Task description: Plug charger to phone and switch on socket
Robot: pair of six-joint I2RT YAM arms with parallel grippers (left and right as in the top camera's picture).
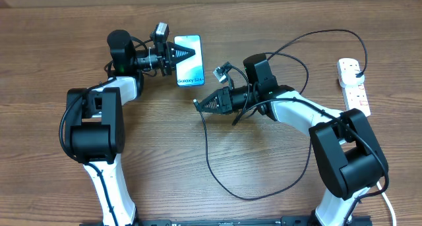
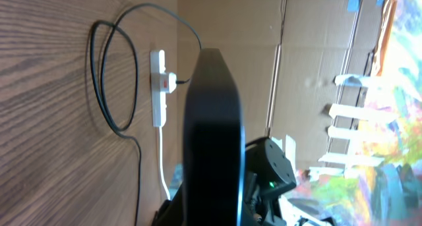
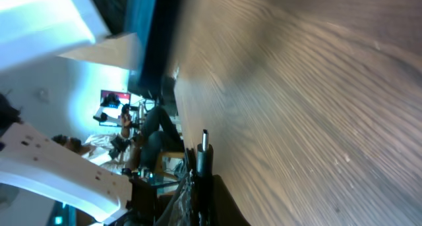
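The phone [image 1: 191, 71], its light-blue screen showing "Galaxy S24+", is at the back left. My left gripper [image 1: 184, 53] is shut on its left edge. In the left wrist view the phone [image 2: 212, 120] stands edge-on as a dark slab between the jaws. My right gripper [image 1: 200, 103] is shut on the connector end of the charger [image 1: 208, 153], a little to the right of and below the phone. The small tip [image 3: 204, 141] sticks out past the fingers [image 3: 203, 180] and points toward the phone [image 3: 158, 35]. The charger's white plug [image 1: 360, 72] sits in the white socket [image 1: 354, 87] at the far right.
The black cable runs in wide loops across the middle of the wooden table and under my right arm. The socket [image 2: 158, 87] and a cable loop [image 2: 119, 120] show beyond the phone in the left wrist view. A thick white cord [image 1: 389, 206] runs off at the bottom right.
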